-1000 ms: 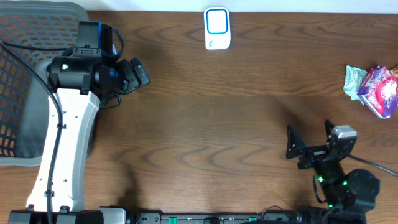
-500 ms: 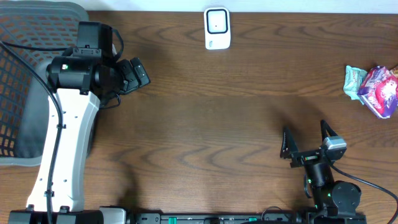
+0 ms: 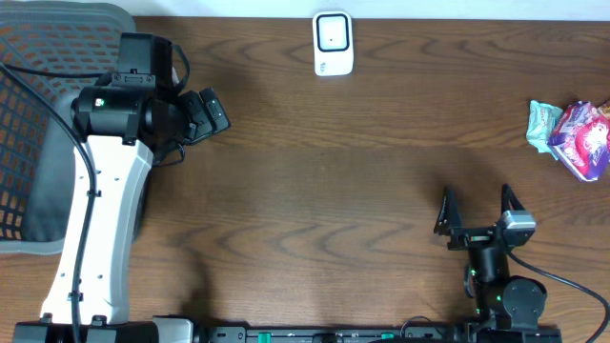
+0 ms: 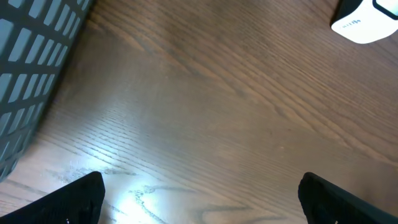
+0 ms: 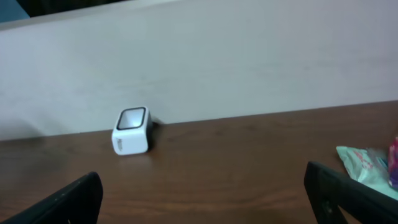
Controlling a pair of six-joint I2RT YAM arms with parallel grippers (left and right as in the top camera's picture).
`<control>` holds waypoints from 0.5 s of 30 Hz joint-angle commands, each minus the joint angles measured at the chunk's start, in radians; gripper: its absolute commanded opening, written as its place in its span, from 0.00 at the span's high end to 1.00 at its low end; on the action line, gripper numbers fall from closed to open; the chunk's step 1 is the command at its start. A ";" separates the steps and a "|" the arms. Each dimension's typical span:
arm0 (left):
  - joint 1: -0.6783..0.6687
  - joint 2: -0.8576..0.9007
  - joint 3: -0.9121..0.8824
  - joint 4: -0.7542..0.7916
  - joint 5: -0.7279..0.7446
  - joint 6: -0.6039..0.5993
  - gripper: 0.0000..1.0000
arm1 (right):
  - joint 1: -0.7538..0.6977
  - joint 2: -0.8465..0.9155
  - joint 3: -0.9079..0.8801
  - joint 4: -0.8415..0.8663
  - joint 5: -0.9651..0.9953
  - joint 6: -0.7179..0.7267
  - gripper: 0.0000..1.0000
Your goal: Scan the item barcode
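Observation:
The white scanner (image 3: 333, 43) stands at the table's far edge, centre; it also shows in the left wrist view, top right (image 4: 367, 18), and in the right wrist view by the wall (image 5: 131, 130). A purple-pink packet (image 3: 583, 138) and a pale green packet (image 3: 543, 124) lie at the right edge. The green packet (image 5: 367, 163) shows in the right wrist view. My left gripper (image 3: 212, 112) is open over bare wood at the left, empty (image 4: 200, 199). Near the front edge, my right gripper (image 3: 477, 211) is open and empty, facing the scanner (image 5: 202, 199).
A grey mesh basket (image 3: 38, 114) fills the left edge beside the left arm; its grid wall (image 4: 31, 62) shows in the left wrist view. A pale wall (image 5: 199, 62) runs behind the table.
The right arm has turned and shifted at the front edge, its open fingers now a little further right. The left arm has not moved.

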 commanded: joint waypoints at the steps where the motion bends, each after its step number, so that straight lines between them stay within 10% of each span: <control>1: 0.003 0.002 0.001 -0.003 -0.006 -0.008 0.01 | 0.008 -0.007 -0.006 -0.011 0.026 -0.038 0.01; 15: 0.003 0.002 0.001 -0.003 -0.006 -0.008 0.01 | 0.008 -0.007 -0.005 -0.163 0.085 -0.051 0.01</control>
